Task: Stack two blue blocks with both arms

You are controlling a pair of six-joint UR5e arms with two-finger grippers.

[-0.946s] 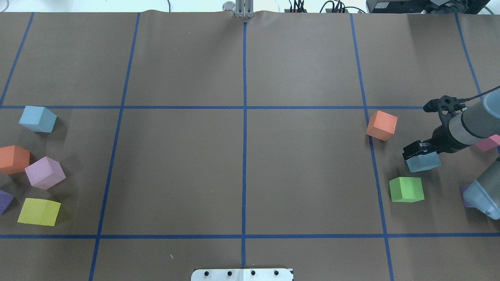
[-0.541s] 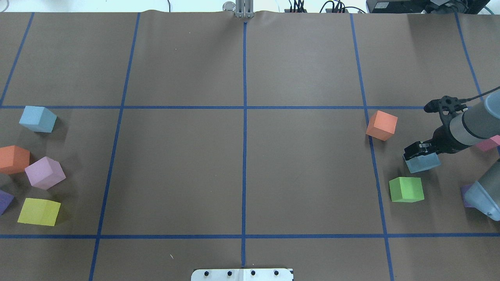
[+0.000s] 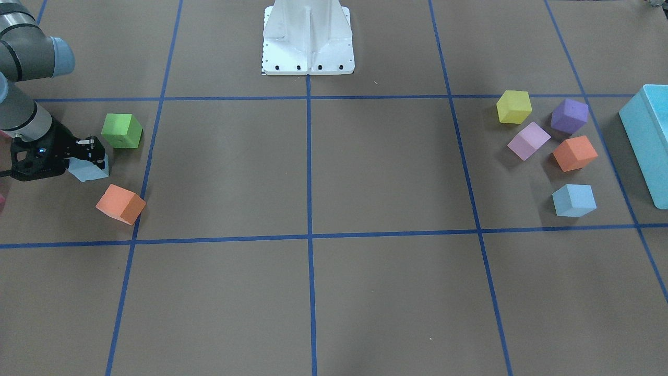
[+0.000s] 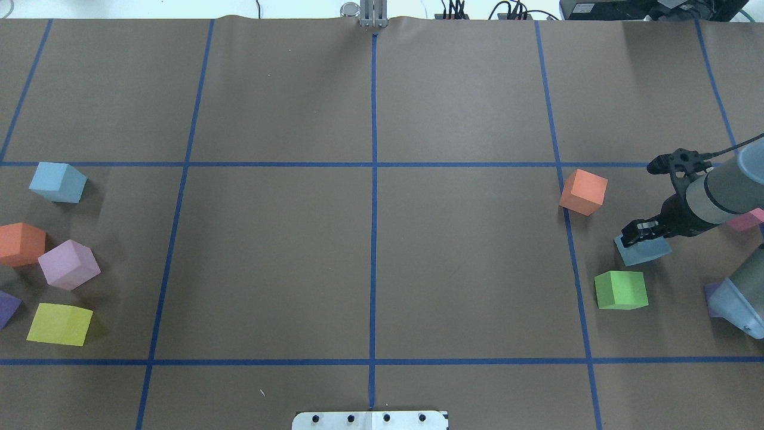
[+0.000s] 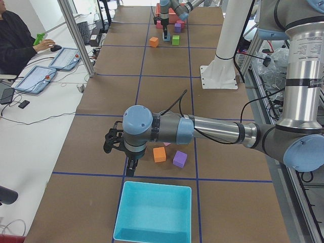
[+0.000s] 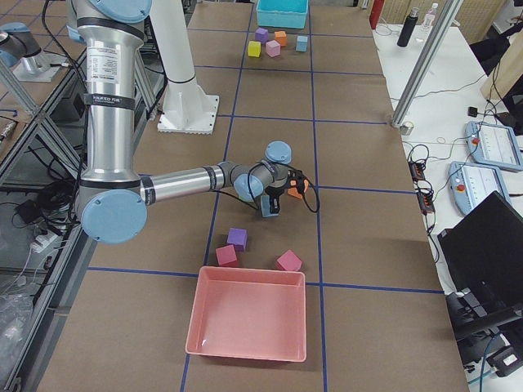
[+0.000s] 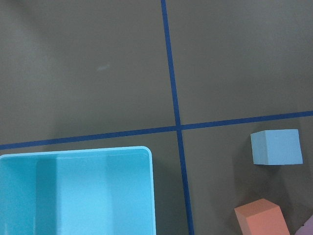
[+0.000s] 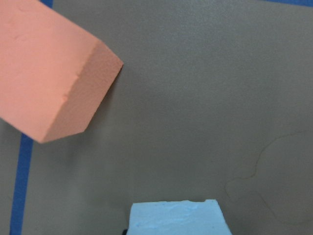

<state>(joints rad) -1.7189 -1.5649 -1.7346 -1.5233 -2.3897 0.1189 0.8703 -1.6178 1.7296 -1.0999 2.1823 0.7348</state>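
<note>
beside green cube [image 4: 621, 289]: blue block [image 4: 647, 253] with right pincer [image 4: 636, 235] closing on it.

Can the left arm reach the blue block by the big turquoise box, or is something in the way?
Probably yes. The blue block sits alone with nothing on it, a gap from the orange block, and the left arm hangs close by, near the turquoise box.

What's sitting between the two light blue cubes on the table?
An orange block: in the overhead view, it and bare brown table with blue tape lines separate the left blue block from the right blue block.
</note>
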